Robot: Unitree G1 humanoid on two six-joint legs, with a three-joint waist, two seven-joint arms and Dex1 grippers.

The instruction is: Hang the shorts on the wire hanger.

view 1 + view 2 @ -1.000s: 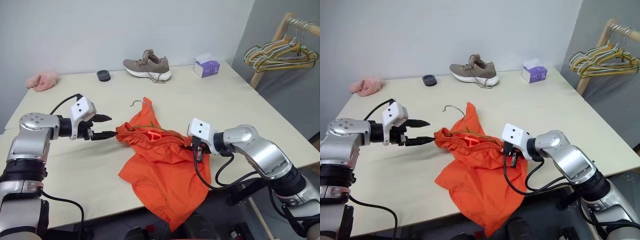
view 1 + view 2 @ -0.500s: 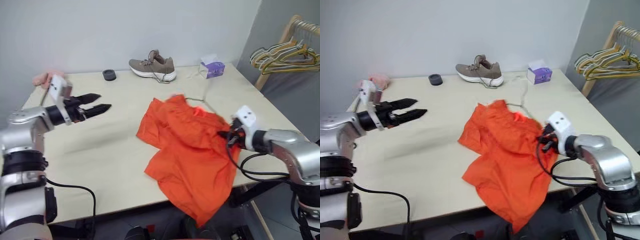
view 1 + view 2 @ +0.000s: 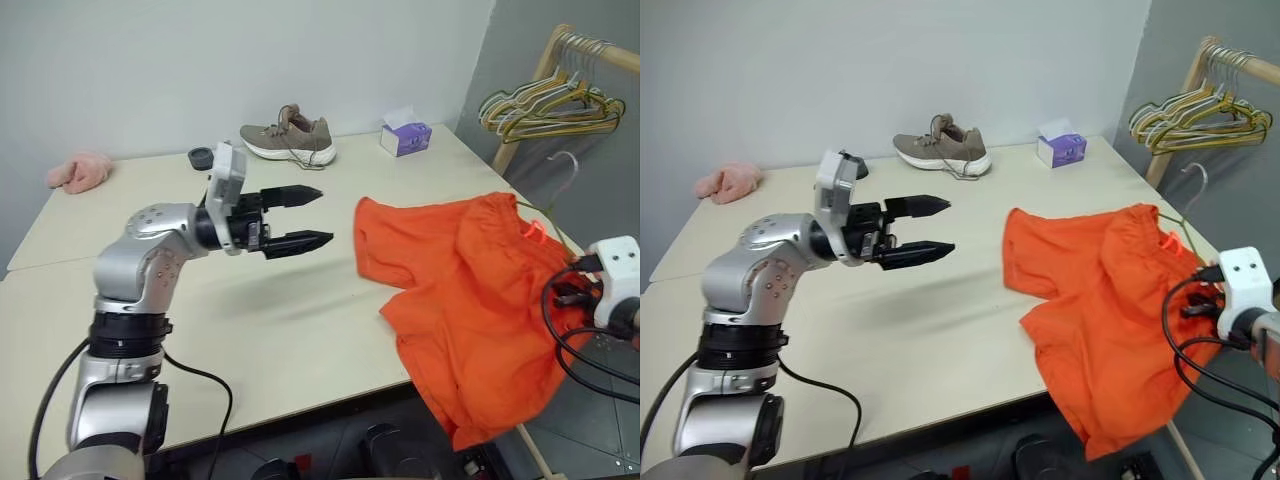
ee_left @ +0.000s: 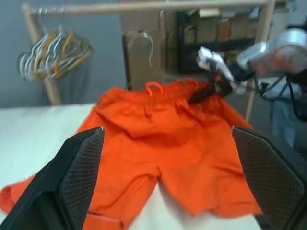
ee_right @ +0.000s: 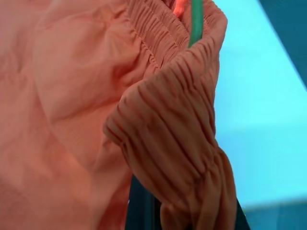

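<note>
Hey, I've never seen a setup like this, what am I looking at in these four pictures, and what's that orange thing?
It is a two-armed humanoid robot at a table. Two pictures come from cameras in its head, looking down over its arms; the other two come from cameras on its wrists. The left gripper is open, holds nothing and hovers above the table. The right gripper, at the table's right edge, is shut on the waistband of the orange shorts, which lie partly on the table and hang over its edge. A thin wire hanger is threaded through the waistband, hook sticking up. Also on the table: a shoe, a tissue box and a pink cloth.
</note>
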